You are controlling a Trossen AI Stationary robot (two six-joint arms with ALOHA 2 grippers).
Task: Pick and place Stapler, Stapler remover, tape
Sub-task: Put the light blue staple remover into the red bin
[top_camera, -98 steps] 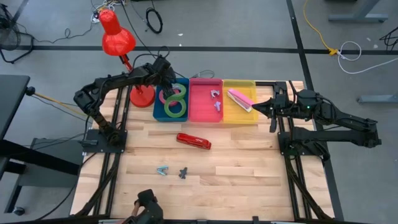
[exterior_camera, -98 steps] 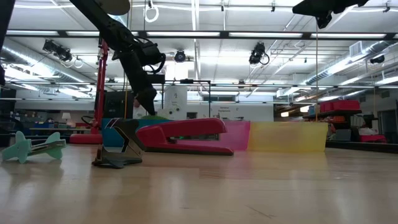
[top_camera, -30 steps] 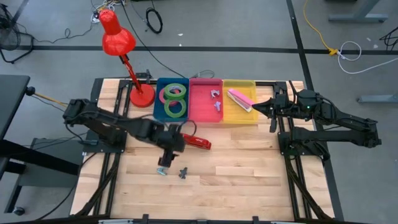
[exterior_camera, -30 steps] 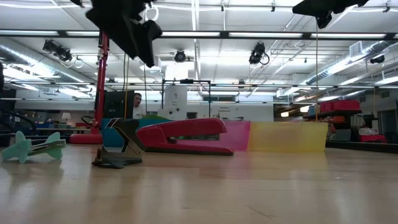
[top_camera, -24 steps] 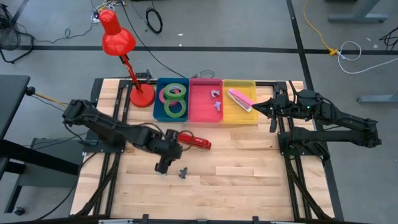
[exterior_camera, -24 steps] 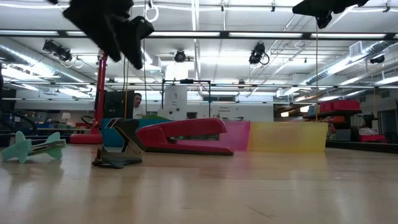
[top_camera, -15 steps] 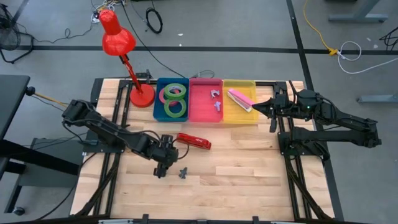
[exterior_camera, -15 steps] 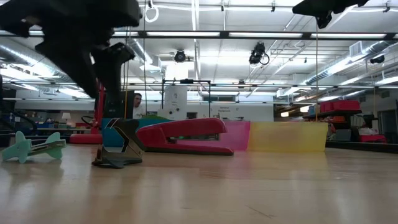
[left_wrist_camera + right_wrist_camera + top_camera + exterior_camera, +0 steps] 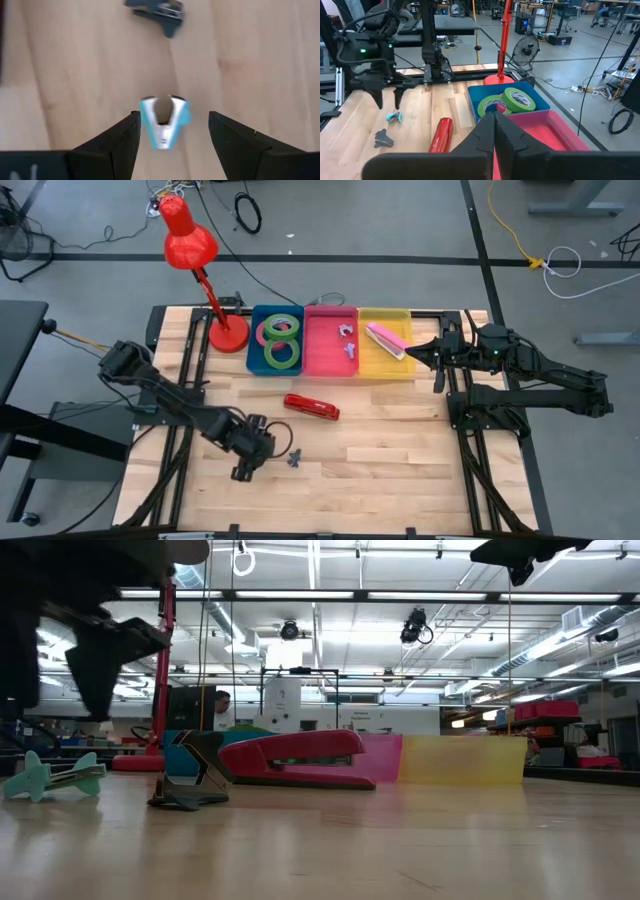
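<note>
A light-blue staple remover [image 9: 162, 122] lies flat on the wooden table. My left gripper [image 9: 172, 137] hangs open just above it, pointing steeply down, one finger on either side, touching nothing. In the high view the gripper [image 9: 252, 455] hides it. A dark staple remover [image 9: 294, 457] lies to its right. Farther back lies a red stapler [image 9: 311, 407]. The green and red tape rolls [image 9: 282, 342] sit in the blue bin [image 9: 254, 350]. My right gripper [image 9: 410, 352] is shut and waits high by the yellow bin [image 9: 385, 368].
A pink bin [image 9: 330, 365] between the blue and yellow ones holds staple removers; the yellow bin holds a pink stapler [image 9: 384, 338]. A red desk lamp [image 9: 190, 240] stands at the far left corner. Bare wood stretches across the near and right parts of the table.
My left gripper has swung from by the blue bin toward the table's near edge and a little left, sinking and rolling about its own axis. It now stands over the light-blue staple remover, its gap unchanged. No object has moved.
</note>
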